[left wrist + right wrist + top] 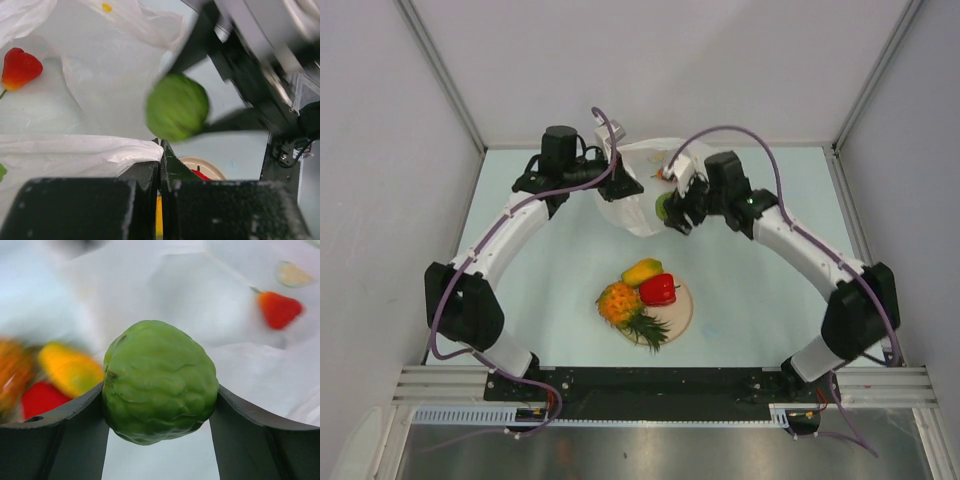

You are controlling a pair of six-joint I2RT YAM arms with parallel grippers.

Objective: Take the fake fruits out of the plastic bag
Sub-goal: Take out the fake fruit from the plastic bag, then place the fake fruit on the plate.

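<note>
Green piece clamped at the bag's edge

We see the right gripper [672, 212] pinching the round green piece [160, 382] between its two dark fingers [75, 430], one pad on each side. It is held at the right-hand edge of the plastic bag [632, 195]. The piece is knobbly and nearly round, so we can name no long axis.

The left gripper [161, 152] has its fingers pressed together on a fold of the bag's film at the opposite side. The two grippers stand close, with the bag between them on the far part of the pale table [540, 270].

Nearer the arm bases sits the beige plate [686, 318], well apart from the bag. It holds three fruits that touch one another:
- The pineapple [619, 302] lies on its side, with its leaves pointing toward the near right.
- The mango shape [642, 270] lies roughly crosswise at the far rim.
- The glossy red piece [659, 289] is just right of the pineapple.

A red strawberry shape [278, 309] shows at the bag. It is not printed on the film but lying inside.
</note>
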